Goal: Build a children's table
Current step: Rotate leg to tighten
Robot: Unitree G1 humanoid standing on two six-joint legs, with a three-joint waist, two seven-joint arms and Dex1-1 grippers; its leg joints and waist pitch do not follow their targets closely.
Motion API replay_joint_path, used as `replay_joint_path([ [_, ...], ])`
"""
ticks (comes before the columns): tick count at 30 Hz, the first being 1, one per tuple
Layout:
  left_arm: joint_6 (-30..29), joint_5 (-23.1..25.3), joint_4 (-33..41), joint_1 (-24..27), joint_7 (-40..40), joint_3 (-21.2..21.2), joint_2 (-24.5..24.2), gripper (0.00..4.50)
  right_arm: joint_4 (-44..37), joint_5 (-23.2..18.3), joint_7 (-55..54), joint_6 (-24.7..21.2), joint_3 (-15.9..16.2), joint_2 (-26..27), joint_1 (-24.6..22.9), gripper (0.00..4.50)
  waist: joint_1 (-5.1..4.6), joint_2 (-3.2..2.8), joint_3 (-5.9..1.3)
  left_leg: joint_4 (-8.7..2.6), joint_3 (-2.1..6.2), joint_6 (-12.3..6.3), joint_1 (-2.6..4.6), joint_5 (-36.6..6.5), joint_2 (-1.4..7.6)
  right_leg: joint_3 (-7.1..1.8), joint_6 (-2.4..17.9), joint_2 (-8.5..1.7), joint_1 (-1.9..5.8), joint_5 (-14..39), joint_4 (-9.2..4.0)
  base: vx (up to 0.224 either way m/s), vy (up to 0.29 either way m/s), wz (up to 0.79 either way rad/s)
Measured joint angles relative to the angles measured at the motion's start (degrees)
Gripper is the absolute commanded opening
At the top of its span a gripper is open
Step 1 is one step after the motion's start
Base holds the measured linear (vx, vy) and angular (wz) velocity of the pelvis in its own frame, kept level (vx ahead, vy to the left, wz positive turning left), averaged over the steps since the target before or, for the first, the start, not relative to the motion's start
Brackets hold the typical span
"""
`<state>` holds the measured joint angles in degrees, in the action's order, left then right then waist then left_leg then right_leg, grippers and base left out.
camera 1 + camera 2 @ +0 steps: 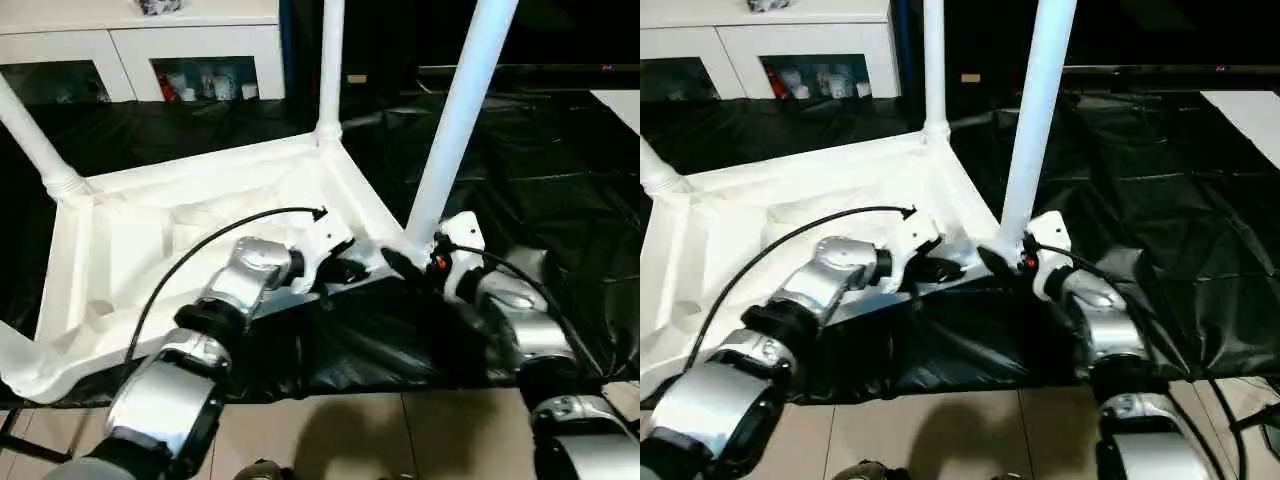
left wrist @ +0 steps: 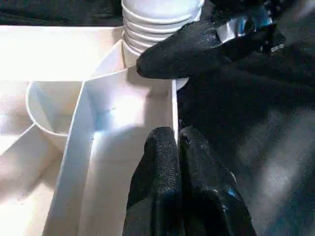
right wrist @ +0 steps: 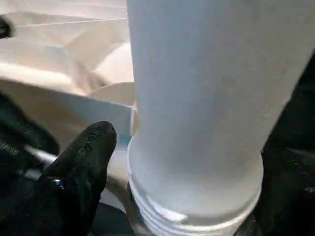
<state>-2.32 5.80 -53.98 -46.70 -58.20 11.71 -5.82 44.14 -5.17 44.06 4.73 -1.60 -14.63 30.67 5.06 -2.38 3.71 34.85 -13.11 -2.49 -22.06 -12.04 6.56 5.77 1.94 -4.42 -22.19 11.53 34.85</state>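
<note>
Left eye view: nearest are the silver forearms. The left gripper is closed on the near rim of the upturned table top. The right gripper stands spread at the base of the near-corner leg; whether it is gripped cannot be told. That leg's long axis rises upright from its socket, nearer the right arm. Beyond this corner, two more legs are seated.

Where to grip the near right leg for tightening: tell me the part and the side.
Probably low on the leg, just above its ribbed base at the corner socket. Come from the robot's side, where the right gripper sits; the round tube suits fingers straddling it.
</note>
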Motion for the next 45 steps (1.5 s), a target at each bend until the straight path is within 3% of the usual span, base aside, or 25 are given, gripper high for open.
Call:
replay_joint_path([
  [7, 1.07, -1.22, 3.21, 2.39, -11.3, 1.72, -3.23, 0.0, -5.93, -2.14, 16.84, -1.01, 3.3, -4.97, -4.04, 3.9, 1.13, -0.02, 0.0, 0.08, 0.0, 0.08, 0.02, -0.03, 0.0, -0.01, -0.01, -0.01, 0.07, 0.0, 0.0, 0.0, 0.0, 0.0],
  [11, 1.52, -1.71, 4.89, 3.33, -16.79, 2.46, -5.25, 0.0, -10.96, -3.64, 24.37, -3.19, 6.04, -8.41, -6.25, 3.58, 1.76, -0.07, 0.01, 0.09, 0.0, 0.08, 0.02, -0.04, 0.0, -0.02, -0.01, -0.01, 0.12, 0.01, -0.02, 0.0, 0.0, 0.0],
  [22, 1.54, -1.71, 5.48, 3.39, -20.35, 3.32, -6.19, 0.0, -14.97, -3.84, 28.22, -5.84, 7.11, -9.95, -7.92, 2.82, 2.2, -0.07, 0.0, 0.09, 0.01, 0.09, 0.02, -0.04, 0.0, -0.02, -0.01, -0.01, 0.12, 0.01, -0.02, 0.0, 0.0, 0.0],
  [27, 1.52, -1.41, 5.24, 3.4, -15.69, 2.73, -5.64, 0.0, -13.7, -3.05, 22.04, -5.97, 5.93, -8.11, -7.35, 2.75, 1.77, -0.05, -0.01, 0.13, 0.01, 0.12, 0.12, -0.02, 0.01, -0.02, 0.0, -0.01, 0.18, 0.0, 0.03, 0.0, 0.0, 0.0],
  [32, -0.36, 0.83, 0.73, 0.53, 0.63, 0.45, -0.48, 0.0, -4.79, 0.38, -1.03, -6.53, 1.5, -0.96, -1.44, 2.73, -0.02, -0.01, -0.03, 0.17, 0.01, 0.14, 0.23, -0.01, 0.0, -0.07, 0.0, -0.03, 0.28, 0.0, -0.11, 0.0, 0.0, 0.0],
  [37, -2.69, 0.79, -0.35, -0.51, 8.99, -0.46, 3.56, 0.0, -1.6, 1.05, -14.94, -7.64, -1.07, 2.77, 1.38, 2.73, -0.29, -0.05, -0.08, 0.14, -0.01, 0.12, 0.21, -0.04, 0.0, -0.08, 0.08, -0.03, 0.3, -0.07, -0.18, 0.0, 0.0, 0.0],
  [40, -2.93, 0.8, -0.35, -0.56, 10.84, -0.68, 4.22, 0.0, 0.37, 1.67, -18.24, -5.47, -1.3, 3.79, 2.29, 2.73, -0.19, -0.15, -0.16, 0.02, -0.01, 0.11, 0.18, -0.06, 0.0, -0.05, 0.05, -0.02, 0.24, -0.06, -0.17, 0.0, 0.0, 0.0],
  [42, -2.91, 0.81, -0.81, -0.72, 10.95, -0.7, 4.37, 0.0, 1.35, 1.88, -18.72, -3.95, -1.51, 4.09, 2.34, 3.28, -0.17, -0.3, -0.25, 0.01, 0.0, 0.1, 0.18, -0.05, 0.0, -0.04, 0.02, -0.02, 0.24, -0.04, -0.17, 0.0, 0.0, 0.0],
  [45, -2.71, 0.81, -0.9, -0.74, 10.6, -0.68, 4.37, 0.0, 1.41, 1.65, -17.85, -4.05, -1.96, 4.3, 2.3, 3.51, -0.19, -0.32, -0.26, 0.04, 0.0, 0.09, 0.17, -0.04, 0.0, -0.04, 0.03, -0.03, 0.24, -0.05, -0.16, 0.0, 0.0, 0.0],
])
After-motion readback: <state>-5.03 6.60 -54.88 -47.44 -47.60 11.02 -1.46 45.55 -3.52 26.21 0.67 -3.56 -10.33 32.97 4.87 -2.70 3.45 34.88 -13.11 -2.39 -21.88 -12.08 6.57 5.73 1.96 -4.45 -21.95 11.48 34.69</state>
